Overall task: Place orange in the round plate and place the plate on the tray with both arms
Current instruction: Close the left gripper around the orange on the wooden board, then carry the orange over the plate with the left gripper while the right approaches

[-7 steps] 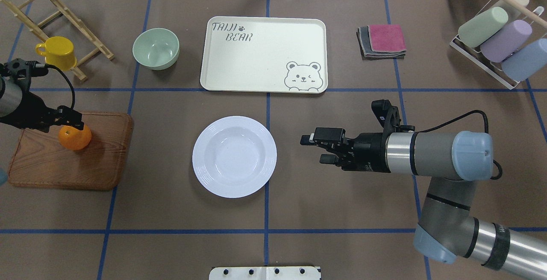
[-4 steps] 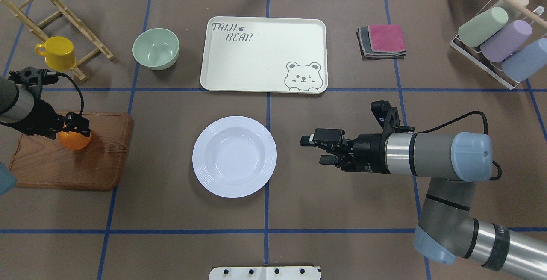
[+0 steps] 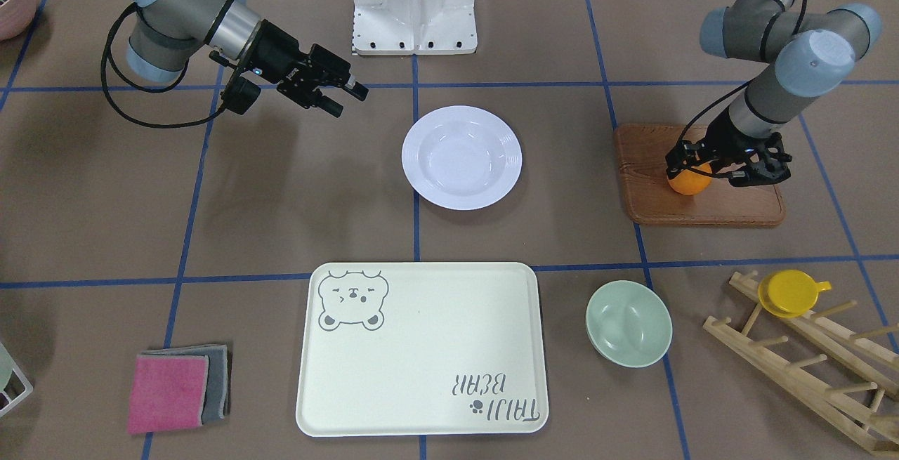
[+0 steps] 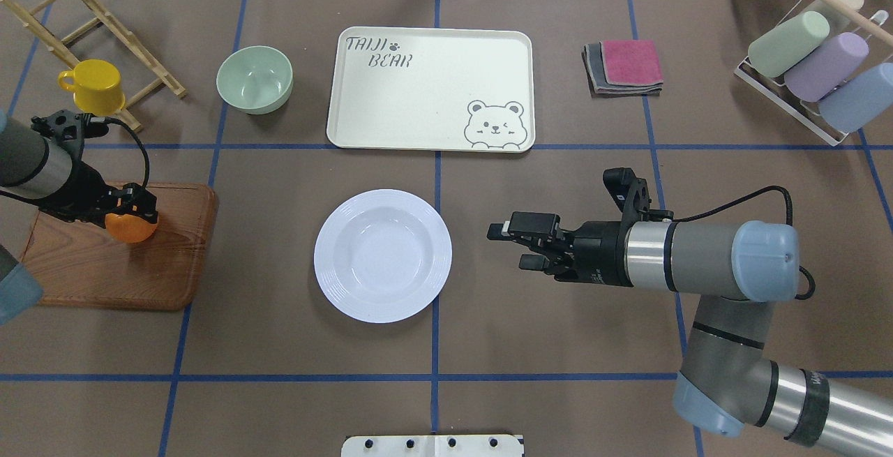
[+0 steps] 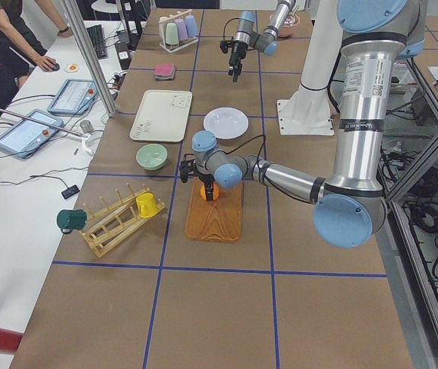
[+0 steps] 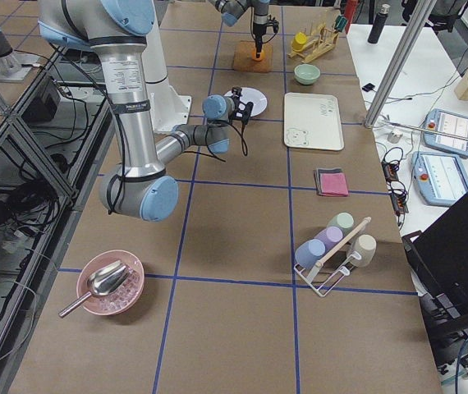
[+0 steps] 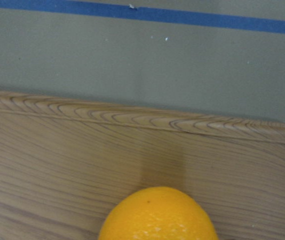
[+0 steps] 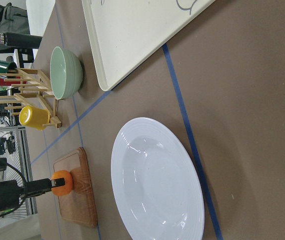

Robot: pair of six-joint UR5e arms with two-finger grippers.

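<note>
**Left hand closes around the orange on the board; plate bare**

The left hand (image 3: pixel 693 171) reaches down over the wooden board (image 4: pixel 104 268), its two fingers closing on opposite sides of the orange (image 4: pixel 132 228). The orange sits near the middle of the board. Whether it touches the wood or hangs just above it cannot be told.

The white plate (image 4: pixel 382 255) lies flat on the table (image 4: pixel 558 345), between the board and the right hand (image 4: pixel 507 245). That hand hovers tilted downward, near the plate's rim but apart from it, fingers spread and pointing toward the plate, holding nothing.

The tray (image 4: pixel 418 94) lies on the far side of the plate from the robot, with a green bowl (image 4: pixel 254 79) beside it.
</note>
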